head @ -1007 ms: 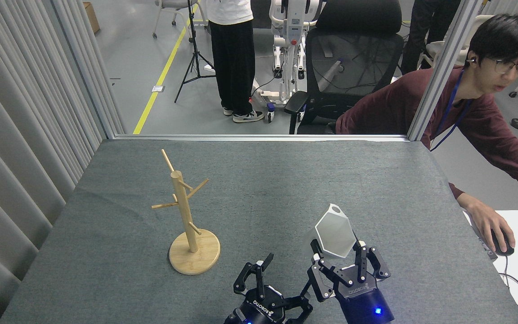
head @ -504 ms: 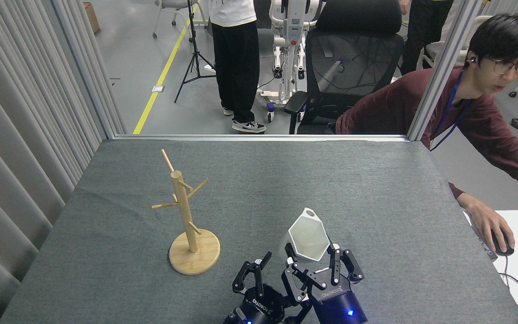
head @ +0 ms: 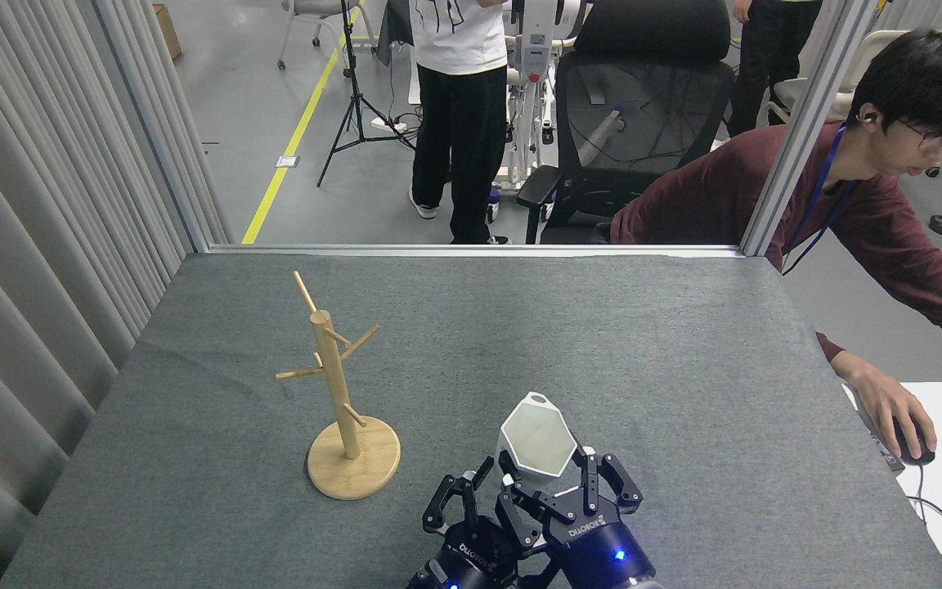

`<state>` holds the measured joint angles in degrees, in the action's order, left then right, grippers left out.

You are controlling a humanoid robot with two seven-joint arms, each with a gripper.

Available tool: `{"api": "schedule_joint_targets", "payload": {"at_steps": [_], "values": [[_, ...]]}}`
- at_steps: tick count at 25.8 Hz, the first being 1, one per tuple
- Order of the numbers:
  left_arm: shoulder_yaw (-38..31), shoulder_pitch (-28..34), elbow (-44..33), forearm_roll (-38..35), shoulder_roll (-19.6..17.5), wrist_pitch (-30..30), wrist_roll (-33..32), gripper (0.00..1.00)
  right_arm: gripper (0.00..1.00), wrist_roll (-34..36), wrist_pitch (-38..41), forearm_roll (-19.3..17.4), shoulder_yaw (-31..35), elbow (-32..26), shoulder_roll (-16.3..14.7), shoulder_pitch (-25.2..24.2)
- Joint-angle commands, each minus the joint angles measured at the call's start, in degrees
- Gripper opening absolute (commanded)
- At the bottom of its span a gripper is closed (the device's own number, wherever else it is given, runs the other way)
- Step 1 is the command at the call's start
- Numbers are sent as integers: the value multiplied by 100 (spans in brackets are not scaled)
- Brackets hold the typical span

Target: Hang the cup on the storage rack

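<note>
Cup (head: 537, 437): white, faceted, hexagonal rim, holed tab | right gripper (head: 549, 483): jaws clamped on cup | left gripper (head: 461, 491): jaws apart

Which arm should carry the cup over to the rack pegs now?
Left, after the right gripper hands it the cup. The right gripper still holds the cup, hole tab uppermost. The left gripper is empty and nearer the storage rack.

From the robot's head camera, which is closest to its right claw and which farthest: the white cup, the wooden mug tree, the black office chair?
Measured from the right gripper:
1. The cup, held between its fingers.
2. The storage rack, to the left on the grey table.
3. The black office chair, far behind the table's back edge.
</note>
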<state>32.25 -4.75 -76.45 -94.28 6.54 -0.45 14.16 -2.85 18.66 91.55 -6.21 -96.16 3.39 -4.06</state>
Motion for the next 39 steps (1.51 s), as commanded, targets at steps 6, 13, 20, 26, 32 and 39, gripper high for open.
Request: {"api": "schedule_joint_targets", "payload": {"at_steps": [6,13,20,26,32,39], "values": [[-8,0,121,-29,5,1,-1,99,53,-49,287,-32,102,-439,-84,-43],[-17,-26,156,-37,5,81,-10,99,53,-225,358,-32,67,-650,-23,-218],[-35,-44,130,-29,5,89,-19,99,53,-225,454,-40,32,-650,-32,-403],[-35,-114,130,-11,5,81,-19,99,53,-225,463,-40,-73,-658,-49,-508],[-35,-114,121,-11,5,72,-19,99,53,-225,463,-40,-249,-658,-40,-508],[0,-114,69,-29,5,-7,-36,55,53,-225,454,-40,-328,-659,-49,-508]]}}
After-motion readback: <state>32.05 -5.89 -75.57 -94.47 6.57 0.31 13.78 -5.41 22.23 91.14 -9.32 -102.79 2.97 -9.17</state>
